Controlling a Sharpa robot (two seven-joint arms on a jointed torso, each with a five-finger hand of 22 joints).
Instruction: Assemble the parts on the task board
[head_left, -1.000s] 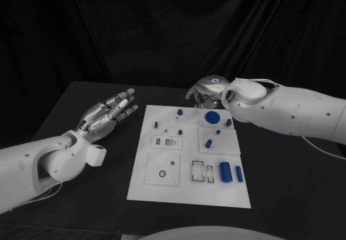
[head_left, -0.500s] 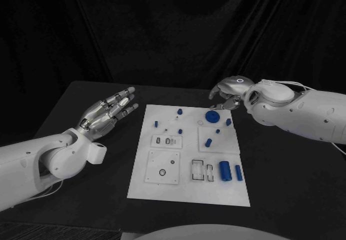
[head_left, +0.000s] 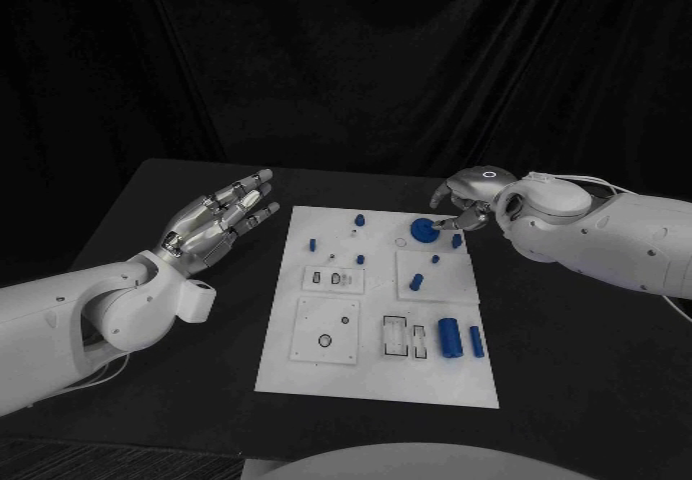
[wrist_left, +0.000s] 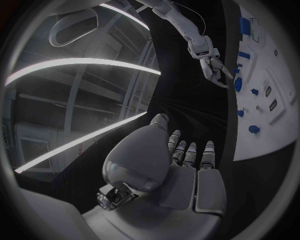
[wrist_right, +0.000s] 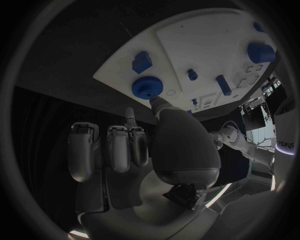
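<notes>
Black table (head_left: 173, 200) bears white task board (head_left: 378, 380) dotted with blue parts (head_left: 450, 341).

A black table (head_left: 159, 200) is carrying the white task board (head_left: 378, 385), which is lying flat between the robot's two hands, the left hand (head_left: 216, 225) hovering just off its one long edge and the right hand (head_left: 469, 200) at its far corner.

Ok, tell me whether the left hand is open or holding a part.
Open: the left hand hovers beside the task board, fingers spread, nothing in it.
</notes>
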